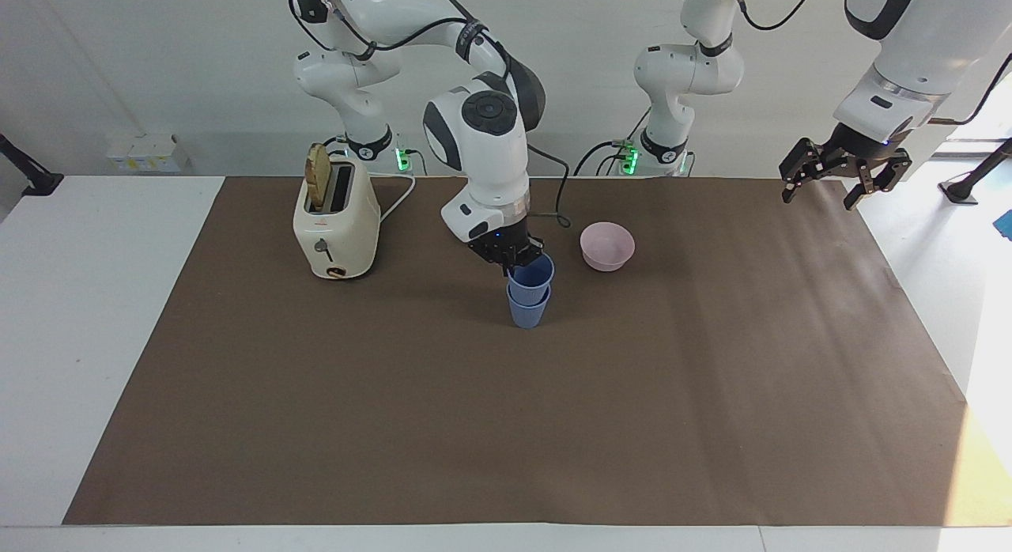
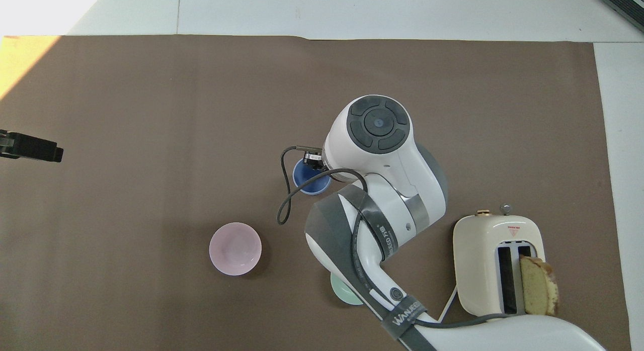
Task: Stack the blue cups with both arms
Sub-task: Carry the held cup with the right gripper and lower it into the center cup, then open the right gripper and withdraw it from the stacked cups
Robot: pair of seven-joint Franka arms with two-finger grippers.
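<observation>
**Top cup seated in lower cup, right gripper at the rim**

Right gripper (image 1: 514, 261): down at the rim of the upper cup (image 1: 530, 274), on the side nearer the robots. Fingers are against the cup's lip, but whether they clamp it or have begun to let go cannot be told from either view.

Upper cup sits nested in the lower cup (image 1: 528, 310); only its top portion shows above the lower rim. The stack stands upright on the brown mat (image 1: 506, 425), about mid-table, farther from the robots than the pink bowl (image 1: 607, 246) and the toaster (image 1: 335, 220). In the overhead view the right gripper and cable cover only part of the stack; most of the blue cup's mouth shows.

Judgement on the step: this looks like the release. To do it well, open the fingers fully before any lift, then rise straight up so a finger does not drag the rim and tip or pull the top cup back out. Sideways motion near the lip is the main risk.

Left gripper (image 1: 844, 175): waiting in the air over the mat's edge at the left arm's end of the table, fingers spread, holding nothing, well apart from the cups.

A green bowl (image 2: 344, 293) peeks out under the right arm in the overhead view.
</observation>
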